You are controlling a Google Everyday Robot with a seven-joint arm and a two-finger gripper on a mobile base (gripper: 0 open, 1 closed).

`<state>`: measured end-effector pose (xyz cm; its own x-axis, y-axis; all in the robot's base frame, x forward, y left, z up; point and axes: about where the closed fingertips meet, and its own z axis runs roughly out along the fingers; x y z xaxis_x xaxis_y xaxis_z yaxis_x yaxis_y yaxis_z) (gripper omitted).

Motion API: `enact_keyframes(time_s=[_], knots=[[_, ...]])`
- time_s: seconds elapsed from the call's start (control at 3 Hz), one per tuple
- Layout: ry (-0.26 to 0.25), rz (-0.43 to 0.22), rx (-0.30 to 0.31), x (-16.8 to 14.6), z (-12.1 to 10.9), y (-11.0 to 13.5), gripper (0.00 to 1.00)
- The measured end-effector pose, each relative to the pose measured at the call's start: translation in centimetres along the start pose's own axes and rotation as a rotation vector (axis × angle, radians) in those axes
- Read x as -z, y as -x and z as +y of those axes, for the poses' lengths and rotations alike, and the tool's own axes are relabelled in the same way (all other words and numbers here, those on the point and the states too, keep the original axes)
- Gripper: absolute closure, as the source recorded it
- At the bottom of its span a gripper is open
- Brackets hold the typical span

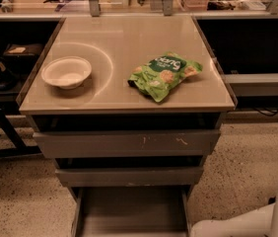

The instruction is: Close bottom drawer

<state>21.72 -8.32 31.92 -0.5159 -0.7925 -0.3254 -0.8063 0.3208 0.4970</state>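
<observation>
The bottom drawer point(131, 212) is the narrowest of three stacked grey drawers. It stands pulled out toward me, showing its shallow grey tray interior, and its front runs off the bottom edge of the camera view. Above it are the mid-width drawer point(129, 176) and the widest drawer point(126, 143) with white scratch marks. A white part of my arm point(257, 217) shows at the bottom right, beside the open drawer's right side. My gripper is out of view.
A tan countertop point(114, 90) holds a white bowl point(66, 72) on the left and a green snack bag point(164, 75) on the right. Dark shelving and a black stand flank the cabinet. Speckled floor point(20, 201) lies on both sides.
</observation>
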Motion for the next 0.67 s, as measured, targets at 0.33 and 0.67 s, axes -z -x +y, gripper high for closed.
enact_keyframes(time_s=[0.33,0.67], knots=[[-0.012,-0.019,-0.027,-3.3,-3.2,-1.0,1.00],[-0.016,-0.052,-0.068,-7.7,-5.5,-2.4,1.00]])
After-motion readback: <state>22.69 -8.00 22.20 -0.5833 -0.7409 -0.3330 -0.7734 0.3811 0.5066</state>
